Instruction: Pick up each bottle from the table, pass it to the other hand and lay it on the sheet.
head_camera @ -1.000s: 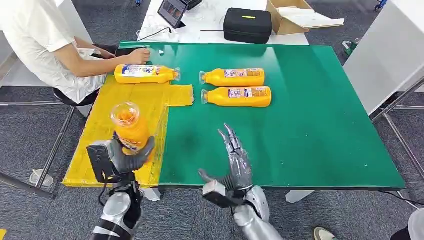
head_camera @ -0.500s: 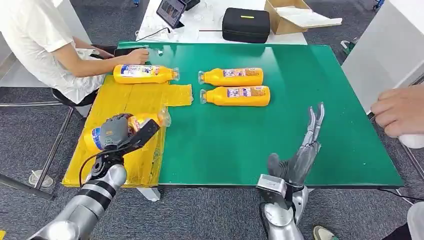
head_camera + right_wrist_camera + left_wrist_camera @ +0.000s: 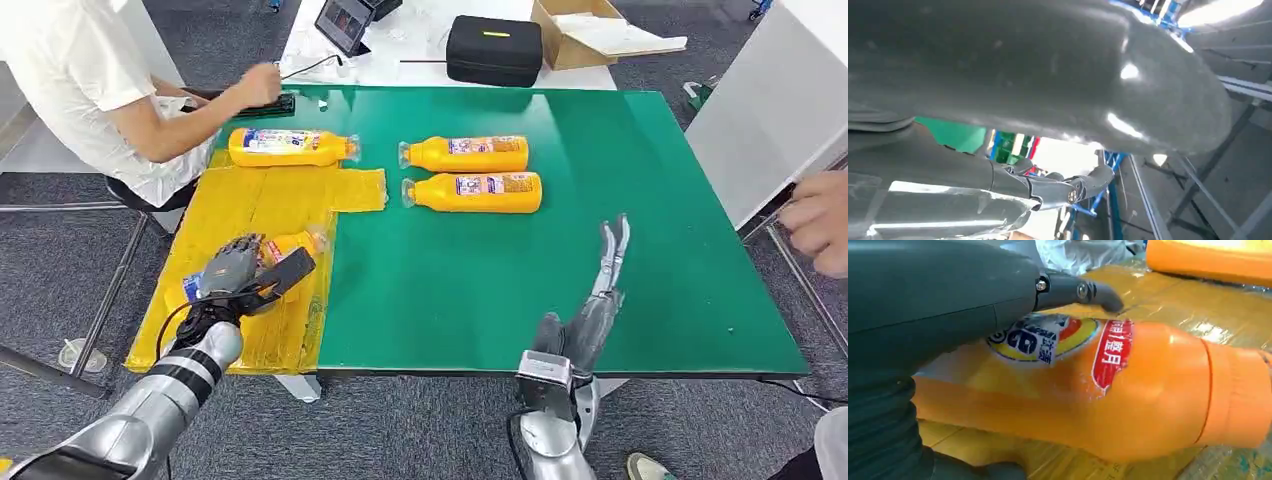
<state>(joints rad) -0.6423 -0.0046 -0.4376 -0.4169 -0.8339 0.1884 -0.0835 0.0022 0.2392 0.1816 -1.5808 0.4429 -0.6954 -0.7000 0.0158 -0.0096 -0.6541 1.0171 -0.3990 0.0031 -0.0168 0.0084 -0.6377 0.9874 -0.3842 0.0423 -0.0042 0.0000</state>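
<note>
Right hand: your right hand (image 3: 598,298) is raised above the near part of the green surface (image 3: 620,180), fingers straight and apart, holding nothing.
Left hand: your left hand (image 3: 238,268) is letting go of the orange plastic bottle with the blue-and-yellow label (image 3: 283,246); in the left wrist view you see the thumb and a dark finger (image 3: 1083,291) lying over the label.
That bottle: it is on its side over the near part of the crinkled yellow sheet (image 3: 260,200), neck pointing toward the green; whether it rests on the sheet you cannot tell.
Sheet, far end: you see a second orange bottle (image 3: 290,147) lying on its side there.
Mid surface: two more orange bottles, the nearer one (image 3: 472,192) and the farther one (image 3: 465,153), lie side by side on the green, well apart from your right hand.
Far left: a person in a white shirt (image 3: 75,70) reaches to the surface's far edge.
Right edge: another person's hand (image 3: 820,220) shows.
</note>
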